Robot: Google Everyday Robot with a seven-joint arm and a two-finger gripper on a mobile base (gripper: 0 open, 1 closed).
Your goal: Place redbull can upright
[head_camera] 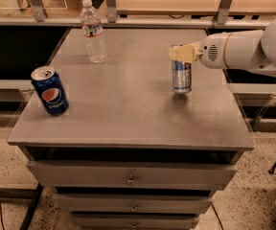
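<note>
The redbull can (181, 76), slim, silver and blue, stands upright on the grey table top (128, 104), right of the middle, its base on the surface. My gripper (181, 53) reaches in from the right on a white arm (243, 49). Its cream fingers (186, 52) are closed around the top of the can and hide its upper rim.
A dark blue Pepsi can (50, 91) stands tilted near the table's left edge. A clear plastic water bottle (93, 31) stands at the back left. The table has drawers (131, 178) at its front. Shelving and rails run behind it.
</note>
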